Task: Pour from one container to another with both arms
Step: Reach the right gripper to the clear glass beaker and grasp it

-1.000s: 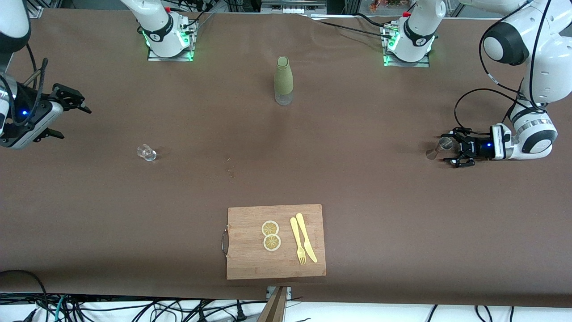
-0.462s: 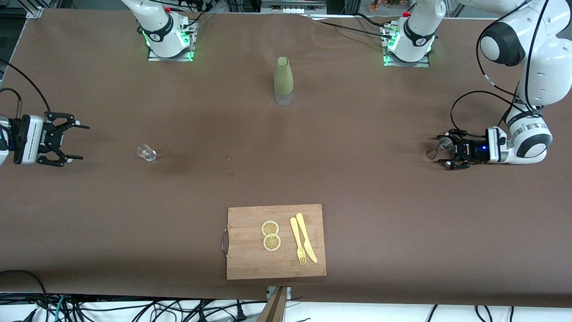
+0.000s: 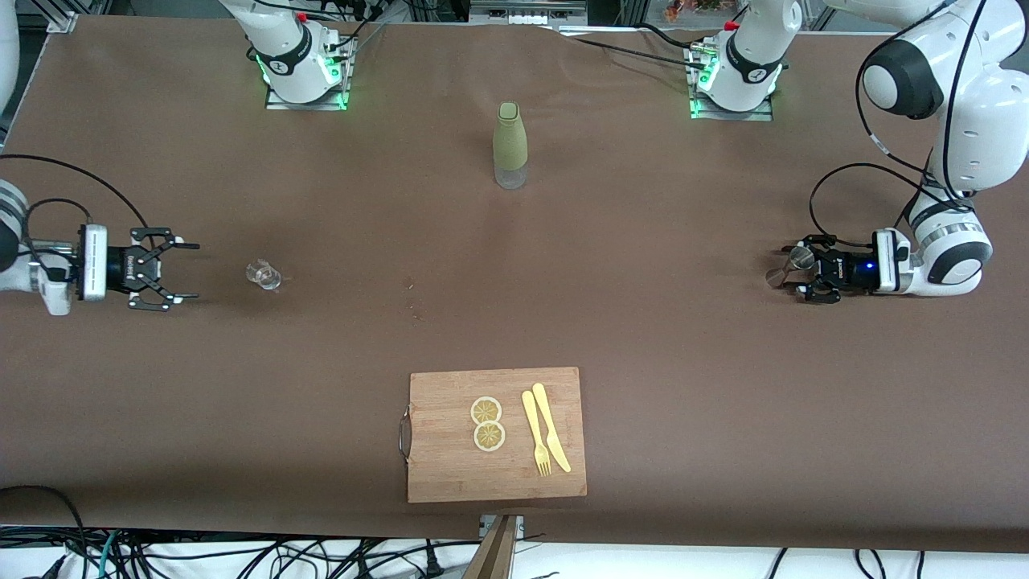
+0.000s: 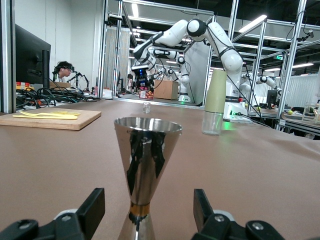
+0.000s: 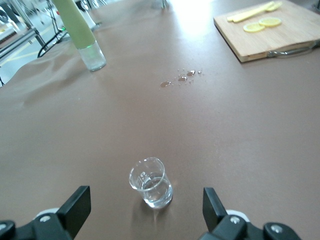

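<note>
Brown table: 2 white, black-banded arms (image 3: pixel 957 80), shiny steel jigger (image 4: pixel 145 165), clear glass (image 5: pixel 151 182).

Table (image 3: pixel 643 322): covered edge to edge in a matte brown sheet, faintly creased.

Floor (image 3: pixel 691 563): a white strip below the table's edge nearest the front camera, strewn with loose black cables (image 3: pixel 241 559). A wooden post (image 3: pixel 494 551) rises at the middle of that edge.

Room, left wrist view: an open lab hall. Aluminium frame uprights and cross-beams (image 4: pixel 233 30) stand around the table. Strip lights (image 4: pixel 252 23) are lit overhead under a dark ceiling. A dark monitor (image 4: pixel 32 60) stands at one edge, with a seated person (image 4: pixel 62 71) past it among cables. A cardboard box (image 4: pixel 165 89) sits in the distance.
</note>
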`<state>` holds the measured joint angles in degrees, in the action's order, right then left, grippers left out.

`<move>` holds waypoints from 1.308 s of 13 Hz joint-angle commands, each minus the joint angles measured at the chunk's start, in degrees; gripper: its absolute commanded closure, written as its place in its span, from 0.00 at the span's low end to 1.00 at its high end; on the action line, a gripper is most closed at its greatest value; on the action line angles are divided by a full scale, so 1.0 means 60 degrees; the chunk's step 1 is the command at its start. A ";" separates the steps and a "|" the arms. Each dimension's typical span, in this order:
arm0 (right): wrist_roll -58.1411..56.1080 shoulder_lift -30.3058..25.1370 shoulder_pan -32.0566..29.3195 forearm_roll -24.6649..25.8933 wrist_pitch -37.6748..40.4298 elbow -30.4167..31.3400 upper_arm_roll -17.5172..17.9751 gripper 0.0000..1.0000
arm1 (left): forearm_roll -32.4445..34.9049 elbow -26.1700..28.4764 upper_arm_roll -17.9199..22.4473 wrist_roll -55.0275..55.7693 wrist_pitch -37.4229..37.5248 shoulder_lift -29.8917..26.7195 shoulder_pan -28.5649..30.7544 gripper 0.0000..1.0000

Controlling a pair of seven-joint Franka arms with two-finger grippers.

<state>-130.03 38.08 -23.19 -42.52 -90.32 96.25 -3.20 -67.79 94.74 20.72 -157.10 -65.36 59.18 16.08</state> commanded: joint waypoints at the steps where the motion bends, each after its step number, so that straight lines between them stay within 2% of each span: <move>1: -0.1016 0.0814 -0.0309 -0.0399 0.0332 -0.0208 0.0034 0.01 | -0.0200 -0.0057 0.0120 -0.1209 0.0229 0.0141 -0.0088 0.36; 2: -0.1454 0.1005 -0.0397 -0.0414 0.0347 -0.0193 0.0034 0.01 | -0.0215 -0.0057 0.0120 -0.1209 0.0244 0.0141 -0.0088 0.43; 3: -0.1807 0.1341 -0.0499 -0.0429 0.0390 -0.0222 0.0034 0.01 | -0.0215 -0.0057 0.0120 -0.1209 0.0258 0.0141 -0.0088 0.55; 4: -0.2216 0.1620 -0.0587 -0.0574 0.0492 -0.0222 0.0034 0.01 | -0.0215 -0.0057 0.0135 -0.1209 0.0258 0.0141 -0.0074 0.73; 5: -0.2626 0.1724 -0.0588 -0.0778 0.0522 -0.0179 0.0034 0.01 | -0.0215 -0.0057 0.0135 -0.1238 0.0258 0.0156 -0.0073 0.95; 6: -0.2747 0.1797 -0.0574 -0.0795 0.0581 -0.0178 0.0034 0.01 | -0.0258 -0.0057 0.0135 -0.1369 0.0258 0.0171 -0.0088 1.00; 10: -0.2820 0.2324 -0.0530 -0.1482 0.0596 -0.0164 0.0049 0.02 | -0.0405 -0.0072 0.0106 -0.1488 0.0244 0.0273 -0.0190 1.00; 12: -0.2967 0.2399 -0.0340 -0.1746 0.0596 -0.0149 0.0064 0.02 | -0.0681 -0.0130 -0.0185 -0.1473 0.0244 0.0273 -0.0337 1.00; 14: -0.3055 0.2413 -0.0164 -0.1981 0.0596 -0.0134 0.0093 0.02 | -0.1193 -0.0348 -0.0566 -0.1458 0.0229 0.0273 -0.0687 1.00; 17: -0.3114 0.2413 -0.0105 -0.2040 0.0640 -0.0149 0.0137 0.02 | -0.2028 -0.0629 -0.0642 -0.0495 -0.0047 0.0229 -0.1608 1.00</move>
<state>-147.71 52.20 -23.70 -53.71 -87.60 96.03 -2.35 -77.51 92.30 16.11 -156.62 -65.15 59.79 9.96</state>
